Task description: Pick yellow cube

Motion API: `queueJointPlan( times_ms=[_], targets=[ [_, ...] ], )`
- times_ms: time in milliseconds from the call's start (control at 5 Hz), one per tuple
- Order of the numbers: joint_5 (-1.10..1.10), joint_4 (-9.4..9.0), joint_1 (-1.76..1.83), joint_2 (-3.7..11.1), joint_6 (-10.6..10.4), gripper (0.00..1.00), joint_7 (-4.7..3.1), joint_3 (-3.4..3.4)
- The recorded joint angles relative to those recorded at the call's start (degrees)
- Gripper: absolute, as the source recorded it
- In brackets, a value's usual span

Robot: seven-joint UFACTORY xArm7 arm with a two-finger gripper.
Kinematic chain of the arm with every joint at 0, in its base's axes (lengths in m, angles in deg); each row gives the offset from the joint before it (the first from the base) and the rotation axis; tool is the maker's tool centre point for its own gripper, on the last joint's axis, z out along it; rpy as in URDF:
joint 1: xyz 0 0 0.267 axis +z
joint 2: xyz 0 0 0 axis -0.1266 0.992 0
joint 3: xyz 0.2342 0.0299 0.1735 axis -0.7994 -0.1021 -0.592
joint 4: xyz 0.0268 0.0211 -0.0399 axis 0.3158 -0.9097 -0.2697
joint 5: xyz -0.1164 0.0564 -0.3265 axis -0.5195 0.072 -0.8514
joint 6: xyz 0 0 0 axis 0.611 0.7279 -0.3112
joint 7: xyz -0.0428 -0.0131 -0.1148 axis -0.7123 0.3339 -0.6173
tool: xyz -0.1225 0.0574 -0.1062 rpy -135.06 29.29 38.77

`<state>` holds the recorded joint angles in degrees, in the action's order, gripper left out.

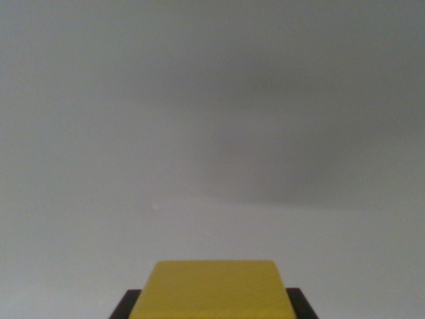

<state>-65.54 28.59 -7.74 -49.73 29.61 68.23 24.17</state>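
Fingers (124, 306): I see dark tips flanking the cube (212, 289) at bottom centre, closed against its sides. Cube sits square to camera, flat face toward me, no clear long axis. Grey bench (212, 133) behind.

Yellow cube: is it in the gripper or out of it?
In, apparently. The yellow cube sits at the bottom edge with a dark finger tight against each side. It is lifted off the grey surface.

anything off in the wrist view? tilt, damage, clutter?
Nothing stands out. The yellow cube sits square at the bottom centre, with a dark finger at each lower corner. The surface is plain grey.
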Motion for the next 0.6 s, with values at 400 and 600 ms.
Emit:
queueJointPlan(
  times_ms=[400,600],
  targets=[
    [-0.12,1.7,0.02,-0.9,2.6,1.0,0.12,0.0],
    [-0.24,3.36,0.03,-1.79,5.14,1.0,0.23,0.0]
  ],
)
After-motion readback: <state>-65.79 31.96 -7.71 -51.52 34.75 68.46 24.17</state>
